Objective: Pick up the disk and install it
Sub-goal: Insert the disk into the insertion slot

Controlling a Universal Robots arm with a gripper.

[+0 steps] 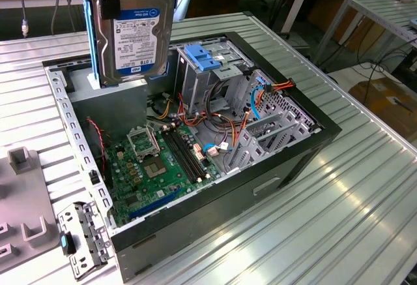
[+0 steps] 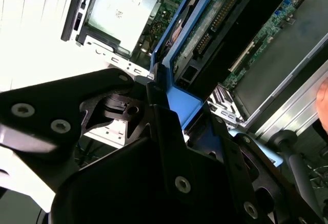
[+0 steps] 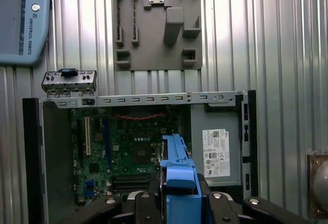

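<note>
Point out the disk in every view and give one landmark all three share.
Exterior view: the disk hangs upright, label showing, above the case, toward the exterior view's left.
Second wrist view: the disk runs edge-on, blue-framed, above the case.
First wrist view: the disk sits edge-on, blue-framed, over the green motherboard.
Shared landmark: the green motherboard, seen in all three.

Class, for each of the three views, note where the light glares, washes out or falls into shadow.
Exterior view: even light, a soft sheen on the ribs of the table, the computer case darker inside, the disk well lit. Second wrist view: the table bleaches to white, and the gripper reads almost black. First wrist view: bright streaks along the table ribs, the case's inside dim.
</note>
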